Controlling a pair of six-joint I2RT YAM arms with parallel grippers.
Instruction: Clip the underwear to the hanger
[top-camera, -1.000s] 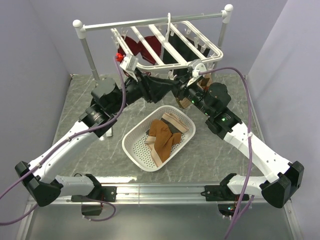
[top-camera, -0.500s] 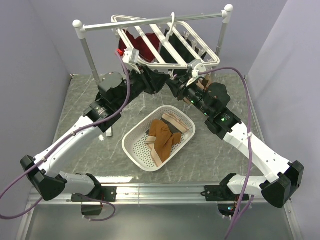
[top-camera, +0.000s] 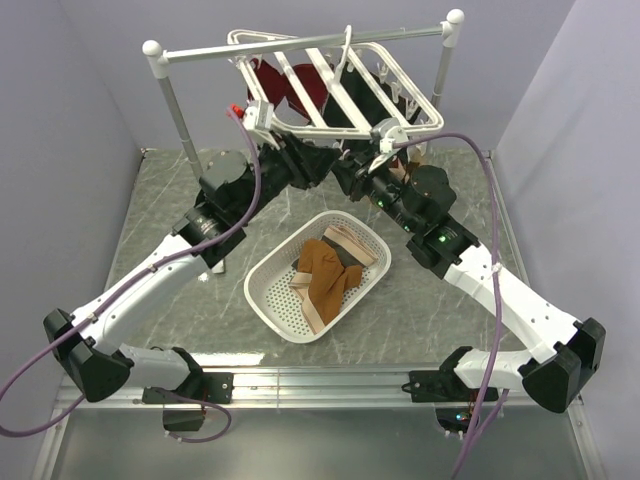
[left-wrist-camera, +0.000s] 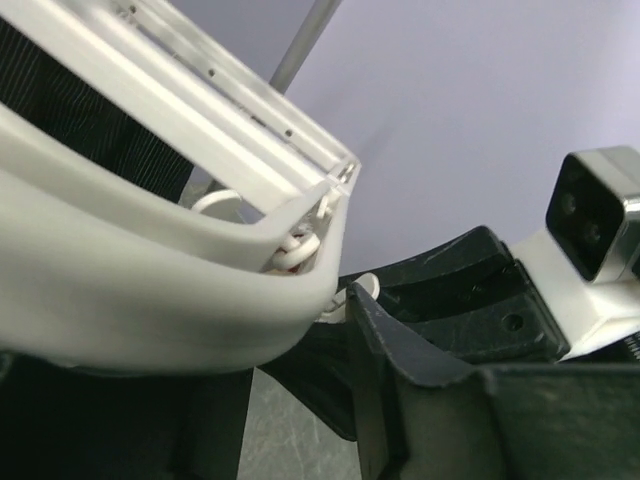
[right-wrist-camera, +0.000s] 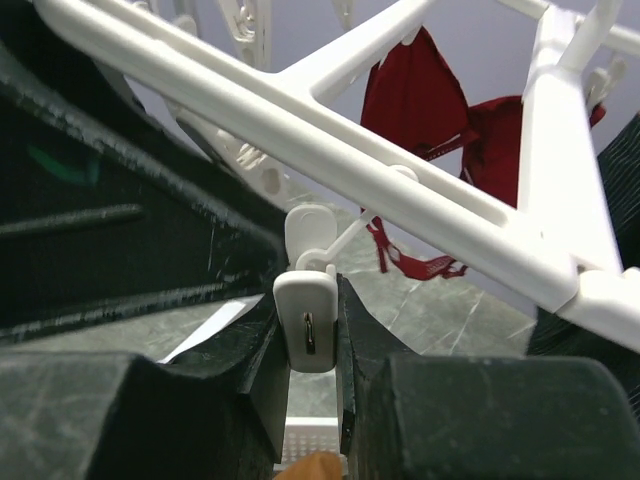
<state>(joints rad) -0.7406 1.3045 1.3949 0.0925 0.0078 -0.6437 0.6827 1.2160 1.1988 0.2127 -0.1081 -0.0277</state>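
The underwear (top-camera: 322, 268), soft rust-brown cloth, lies crumpled in a white plastic basket (top-camera: 270, 298) full of little holes, down behind both pincers. The right pincer (right-wrist-camera: 310, 335) is clamped on a small smooth white clip (right-wrist-camera: 308, 318) under the hanger (right-wrist-camera: 200, 90). The left pincer (top-camera: 315, 165) is close beside it at the hanger's rim; I cannot tell if it grips. The hard, slippery clip could pop out, or the hanging frame could swing away. Farther off hangs a red garment (right-wrist-camera: 415, 95).
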